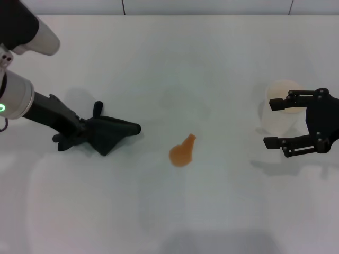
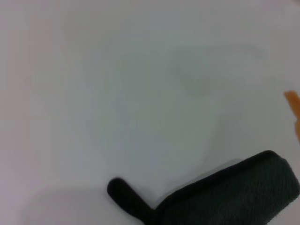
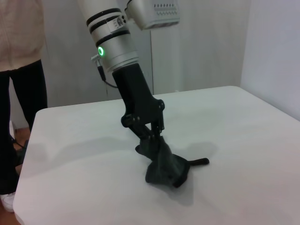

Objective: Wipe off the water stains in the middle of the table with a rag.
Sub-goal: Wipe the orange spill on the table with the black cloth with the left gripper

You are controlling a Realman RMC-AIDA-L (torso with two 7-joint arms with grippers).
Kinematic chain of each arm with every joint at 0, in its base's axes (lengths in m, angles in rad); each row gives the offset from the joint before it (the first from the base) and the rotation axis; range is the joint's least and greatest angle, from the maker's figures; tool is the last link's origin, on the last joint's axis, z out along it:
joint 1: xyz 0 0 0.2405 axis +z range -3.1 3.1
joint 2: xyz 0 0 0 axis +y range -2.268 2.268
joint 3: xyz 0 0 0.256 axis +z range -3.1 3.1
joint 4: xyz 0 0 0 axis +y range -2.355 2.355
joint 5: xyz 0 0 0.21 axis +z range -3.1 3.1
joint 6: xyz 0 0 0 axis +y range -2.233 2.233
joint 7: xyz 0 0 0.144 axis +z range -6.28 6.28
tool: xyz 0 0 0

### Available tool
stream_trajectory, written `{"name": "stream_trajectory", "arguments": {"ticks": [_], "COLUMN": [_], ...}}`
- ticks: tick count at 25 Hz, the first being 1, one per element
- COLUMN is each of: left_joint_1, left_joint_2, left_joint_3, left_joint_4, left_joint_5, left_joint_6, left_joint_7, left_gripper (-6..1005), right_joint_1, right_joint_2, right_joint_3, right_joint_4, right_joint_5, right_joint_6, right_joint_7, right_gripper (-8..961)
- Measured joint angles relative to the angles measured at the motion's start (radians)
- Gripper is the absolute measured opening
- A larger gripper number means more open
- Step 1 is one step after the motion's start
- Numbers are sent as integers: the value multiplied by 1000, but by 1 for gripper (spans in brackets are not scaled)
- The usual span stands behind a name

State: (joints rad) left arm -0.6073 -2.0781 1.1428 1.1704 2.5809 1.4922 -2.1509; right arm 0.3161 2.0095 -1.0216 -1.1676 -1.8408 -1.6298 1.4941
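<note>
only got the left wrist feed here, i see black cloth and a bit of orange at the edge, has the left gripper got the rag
Observer: Yes. In the right wrist view the left gripper is pinched on the top of the rag, which rests on the table.
Operator: where's the orange stuff from the rag
Observer: The water stains lie toward the robot's right of the rag, apart from it, not yet touched.
Operator: and the right arm
Observer: The right gripper is open at the table's right side, beside a white cup.
</note>
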Motion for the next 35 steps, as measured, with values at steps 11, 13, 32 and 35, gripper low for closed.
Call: {"name": "stream_trajectory", "arguments": {"ticks": [11,13,32,35], "left_joint_1": [-94,-119,-213,-217], "left_joint_2": [-6,-6,-8,-8], "left_joint_3": [18,44,336,368], "left_joint_4": [-126,-170,-308,-307], "left_joint_5": [-88,-111,-283,-289], "left_joint_6": [-78,-103,-241,-219], "left_joint_7": [-10,-9,-2,6], "left_gripper": [77,78,90,92], "right_joint_1": [0,0,4,2], "right_joint_2": [0,0,0,0], "right_joint_3": [-1,-1,-5,-1], "right_joint_4": [0,1,6,7], "right_joint_5": [9,10,11,11], "right_joint_6": [-1,-1,4,3], "right_joint_7": [-1,-3,-8,-9], "right_gripper": [843,843,843,843]}}
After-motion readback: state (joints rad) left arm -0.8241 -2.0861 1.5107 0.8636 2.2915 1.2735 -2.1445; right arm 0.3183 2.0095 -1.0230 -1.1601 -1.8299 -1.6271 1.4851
